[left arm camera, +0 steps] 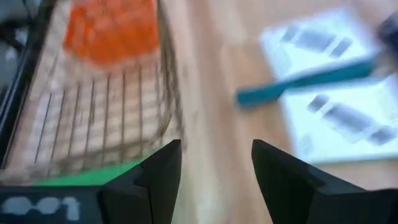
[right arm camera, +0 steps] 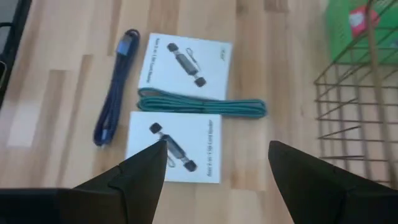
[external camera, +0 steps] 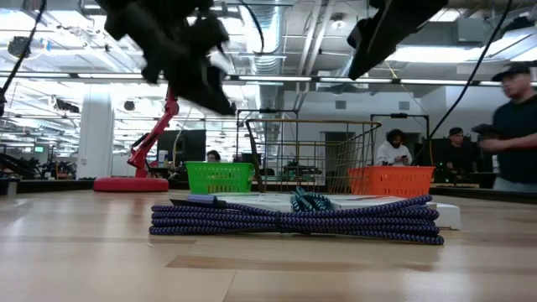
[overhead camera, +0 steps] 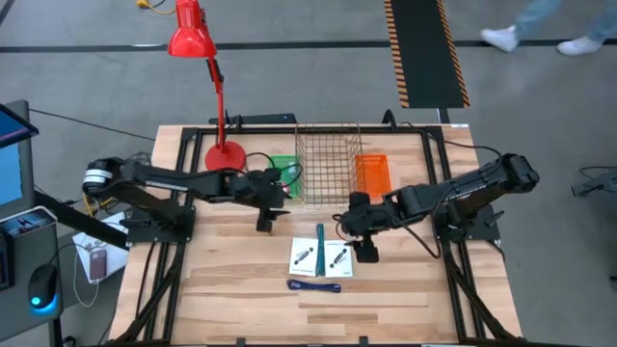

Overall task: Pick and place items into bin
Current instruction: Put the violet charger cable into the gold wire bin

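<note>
The wood table (overhead camera: 241, 289) carries everything. Two dark arms reach in over it, left arm from the left side, right arm from the right.

At the back centre stands the wire bin (overhead camera: 328, 159), tall, w/ nothing seen inside it. A green basket (overhead camera: 285, 173) is just beside it on the left, an orange basket (overhead camera: 373, 173) just beside it on the right. The red desk lamp (overhead camera: 193, 39) stands at back left, its round base on the table.

Left gripper (overhead camera: 264, 220) hangs above the table in front of the green basket, near the bin's left front corner. Its fingers (left arm camera: 155, 180) are apart, nothing between them. Right gripper (overhead camera: 366, 249) hovers to the right of the items, also w/ fingers (right arm camera: 140, 171) apart and holding nothing.

The items lie in front of the bin, approx. centre of table. Two white boxes (right arm camera: 186, 59) w/ dark printed card readers lie side by side. The teal cable (right arm camera: 202, 106) lies along the line between them, over their edges. The blue-purple cable (right arm camera: 115, 96) lies folded just beside the boxes, on the front side, not touching either gripper.

A person (external camera: 513, 134) stands in the room behind the table.
</note>
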`<state>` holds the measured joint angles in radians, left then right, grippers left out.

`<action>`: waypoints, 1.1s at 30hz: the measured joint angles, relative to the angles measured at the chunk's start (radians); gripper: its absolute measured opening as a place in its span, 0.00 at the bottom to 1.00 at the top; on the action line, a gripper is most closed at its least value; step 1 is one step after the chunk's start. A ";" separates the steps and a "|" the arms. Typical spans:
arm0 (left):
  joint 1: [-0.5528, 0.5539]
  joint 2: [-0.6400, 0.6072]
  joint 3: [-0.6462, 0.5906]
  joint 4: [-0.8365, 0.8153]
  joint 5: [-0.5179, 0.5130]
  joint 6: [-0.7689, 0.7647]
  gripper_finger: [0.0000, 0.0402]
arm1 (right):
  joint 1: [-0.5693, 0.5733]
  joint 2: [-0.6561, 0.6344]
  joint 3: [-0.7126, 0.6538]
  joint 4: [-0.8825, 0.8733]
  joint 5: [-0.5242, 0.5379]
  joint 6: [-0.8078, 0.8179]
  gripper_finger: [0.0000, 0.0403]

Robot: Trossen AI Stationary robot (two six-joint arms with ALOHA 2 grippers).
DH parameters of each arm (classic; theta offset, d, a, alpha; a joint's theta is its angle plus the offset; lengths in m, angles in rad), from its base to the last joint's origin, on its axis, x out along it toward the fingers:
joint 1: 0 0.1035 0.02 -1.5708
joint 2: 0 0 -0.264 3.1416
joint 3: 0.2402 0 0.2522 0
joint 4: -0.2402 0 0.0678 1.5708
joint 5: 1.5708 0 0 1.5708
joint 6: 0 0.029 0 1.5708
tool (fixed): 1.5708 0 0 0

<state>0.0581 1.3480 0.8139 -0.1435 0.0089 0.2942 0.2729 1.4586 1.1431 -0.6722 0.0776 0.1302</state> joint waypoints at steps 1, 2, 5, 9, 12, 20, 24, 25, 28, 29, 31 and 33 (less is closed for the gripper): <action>-0.003 -0.029 0.000 0.003 0.026 -0.011 0.46 | 0.011 0.000 -0.009 0.011 0.000 0.009 0.69; -0.007 -0.060 0.000 0.005 0.043 -0.023 0.46 | 0.023 0.000 -0.017 0.018 -0.001 0.020 0.69; -0.018 -0.152 0.000 0.035 0.090 -0.065 0.46 | 0.058 0.006 -0.050 0.073 -0.001 0.052 0.69; -0.046 -0.257 0.000 0.072 0.087 -0.140 0.46 | 0.103 0.023 -0.090 0.163 -0.001 0.090 0.69; -0.076 -0.316 0.000 0.081 0.048 -0.195 0.46 | 0.143 0.056 -0.089 0.222 0.000 0.117 0.69; -0.191 -0.383 0.000 0.091 -0.157 -0.284 0.46 | 0.237 0.202 -0.089 0.392 0.008 0.165 0.69; -0.246 -0.382 0.000 0.089 -0.224 -0.298 0.46 | 0.251 0.278 -0.089 0.418 0.012 0.219 0.69; -0.257 -0.381 0.000 0.090 -0.232 -0.301 0.46 | 0.251 0.295 -0.090 0.425 0.012 0.233 0.69; -0.289 -0.370 0.000 0.090 -0.252 -0.310 0.46 | 0.256 0.343 -0.089 0.461 0.012 0.275 0.69; -0.299 -0.366 0.000 0.089 -0.260 -0.314 0.46 | 0.259 0.355 -0.090 0.468 0.012 0.287 0.69; -0.320 -0.365 0.000 0.088 -0.279 -0.322 0.46 | 0.265 0.384 -0.087 0.499 0.011 0.309 0.69; -0.336 -0.354 0.001 0.095 -0.302 -0.338 0.46 | 0.275 0.406 -0.089 0.497 0.012 0.328 0.69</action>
<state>-0.2779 0.9945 0.8148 -0.0481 -0.2931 -0.0434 0.5482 1.8644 1.0546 -0.1749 0.0894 0.4580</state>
